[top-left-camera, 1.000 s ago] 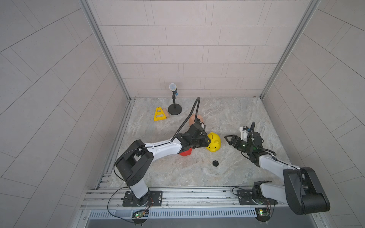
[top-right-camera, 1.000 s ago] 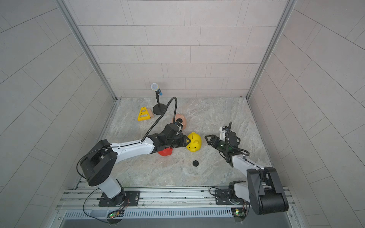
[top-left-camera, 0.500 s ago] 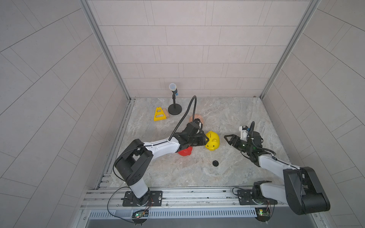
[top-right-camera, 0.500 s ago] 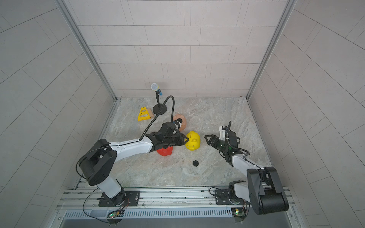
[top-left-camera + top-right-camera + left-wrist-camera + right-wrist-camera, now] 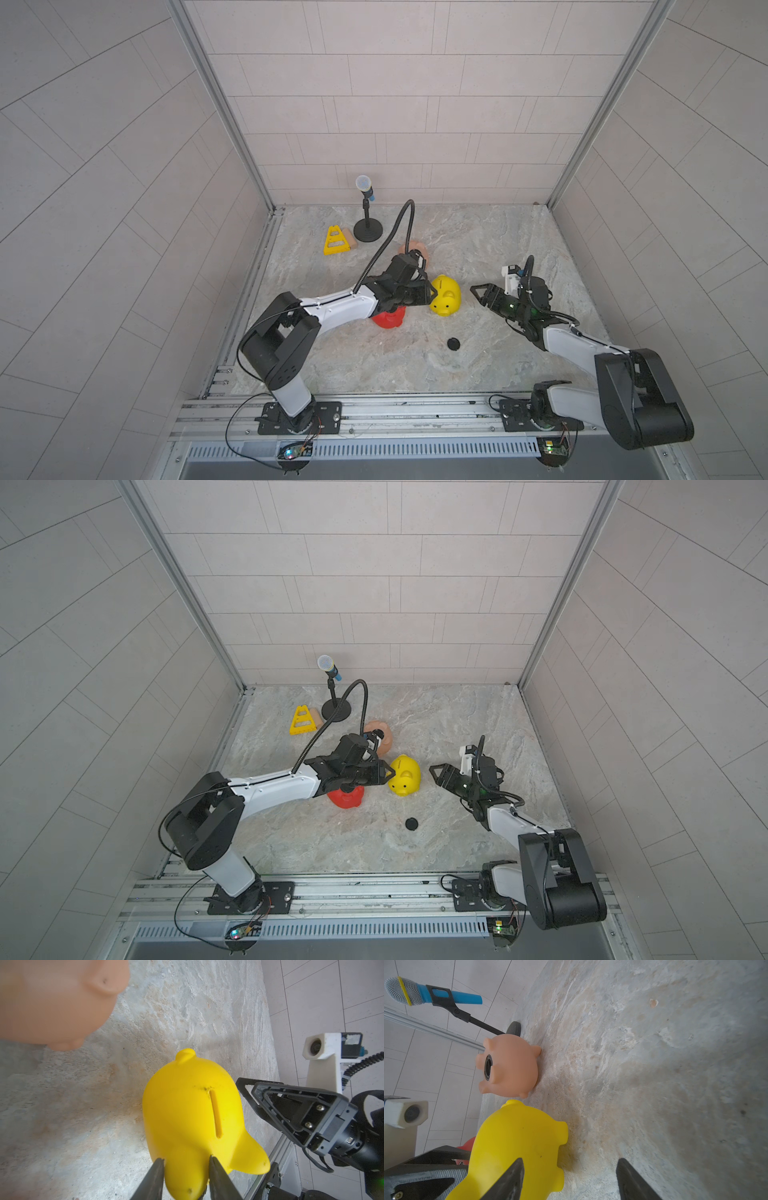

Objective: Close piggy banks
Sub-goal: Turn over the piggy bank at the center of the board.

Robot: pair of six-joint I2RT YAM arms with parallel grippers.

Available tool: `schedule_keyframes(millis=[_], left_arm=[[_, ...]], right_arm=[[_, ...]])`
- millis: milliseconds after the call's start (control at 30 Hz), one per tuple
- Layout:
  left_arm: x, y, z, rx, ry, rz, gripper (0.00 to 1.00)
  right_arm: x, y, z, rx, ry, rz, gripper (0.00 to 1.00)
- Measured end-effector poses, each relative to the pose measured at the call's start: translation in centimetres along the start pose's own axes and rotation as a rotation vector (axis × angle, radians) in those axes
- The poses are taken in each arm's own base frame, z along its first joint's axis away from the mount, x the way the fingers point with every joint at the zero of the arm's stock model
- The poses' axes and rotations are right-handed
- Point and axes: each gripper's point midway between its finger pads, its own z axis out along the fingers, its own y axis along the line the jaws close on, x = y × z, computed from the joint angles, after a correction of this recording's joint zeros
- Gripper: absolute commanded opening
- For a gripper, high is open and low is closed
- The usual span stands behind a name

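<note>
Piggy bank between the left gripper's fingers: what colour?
Yellow. The yellow piggy bank shows best in the left wrist view.

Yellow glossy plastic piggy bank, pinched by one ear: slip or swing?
Probably slippery: the yellow plastic piggy bank looks smooth, rounded. Likely light, hollow: coin slot on top. Pinched at one ear by the left gripper, it may pivot.

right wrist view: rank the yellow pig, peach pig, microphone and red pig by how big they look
1. yellow piggy bank, nearest the camera, so its lead may be mere nearness
2. peach piggy bank
3. microphone, longer but thin
4. red piggy bank, only a sliver shows
</note>
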Motion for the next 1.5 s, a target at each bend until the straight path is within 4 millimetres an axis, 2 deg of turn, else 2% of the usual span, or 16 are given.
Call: schedule_keyframes(millis=[1500], left_arm=[[-0.71, 0.09, 0.4, -0.037, 0.013, 0.053, 0.39]], right_arm=[[0.17, 0.02, 0.06, 0.001, 0.007, -0.003, 0.71]])
